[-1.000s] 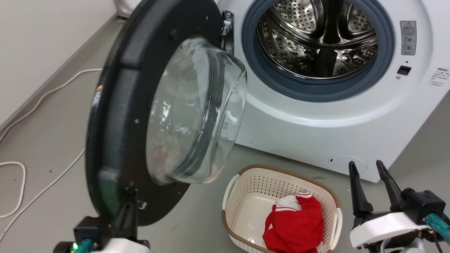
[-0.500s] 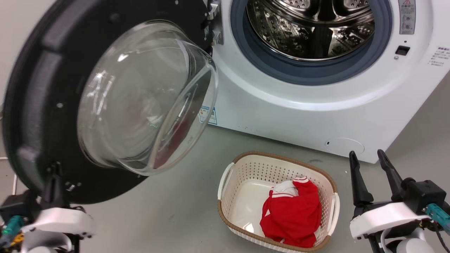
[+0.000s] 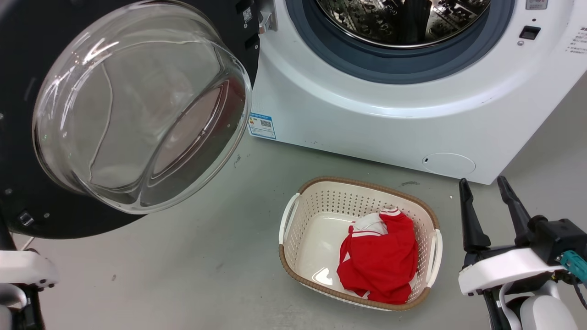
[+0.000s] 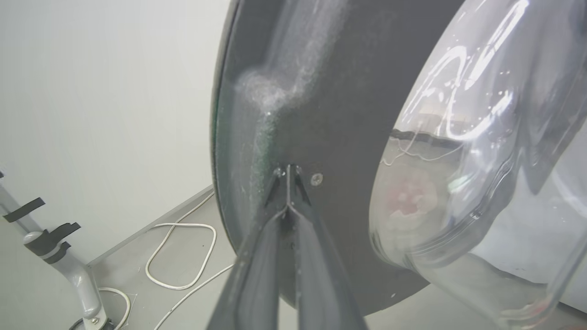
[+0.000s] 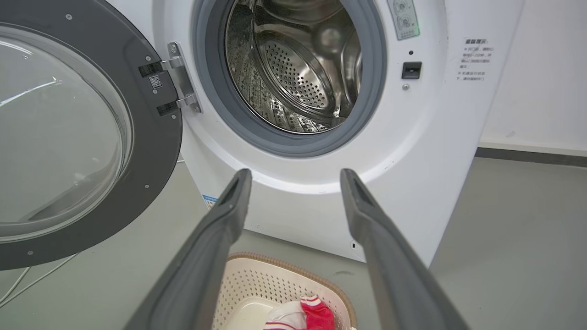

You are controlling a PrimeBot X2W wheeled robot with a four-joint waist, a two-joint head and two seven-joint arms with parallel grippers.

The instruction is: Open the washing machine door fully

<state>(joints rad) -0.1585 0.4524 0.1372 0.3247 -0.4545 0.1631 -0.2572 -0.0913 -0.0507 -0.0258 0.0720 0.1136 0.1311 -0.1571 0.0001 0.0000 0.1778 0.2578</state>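
The washing machine door (image 3: 69,220), a black disc with a clear glass bowl (image 3: 137,105) at its centre, stands swung out to the left of the white washing machine (image 3: 367,123), hinged at its right. In the left wrist view my left gripper (image 4: 288,169) is shut, with its tips touching the door's (image 4: 330,114) black inner face beside a screw. Its white wrist housing (image 3: 25,270) sits at the head view's lower left. My right gripper (image 3: 482,180) is open and holds nothing, low on the right in front of the machine. Its fingers (image 5: 229,206) point at the drum opening (image 5: 293,68).
A cream basket (image 3: 293,224) holding a red and white garment (image 3: 378,263) sits on the grey floor before the machine, left of my right gripper. White cable (image 4: 183,256) loops on the floor behind the door, near a pale wall (image 4: 91,91) and a grey stand (image 4: 59,256).
The door has swung wider open to the left, with my left gripper following at its lower rim. The head camera has shifted down. The right gripper has stayed open in place.
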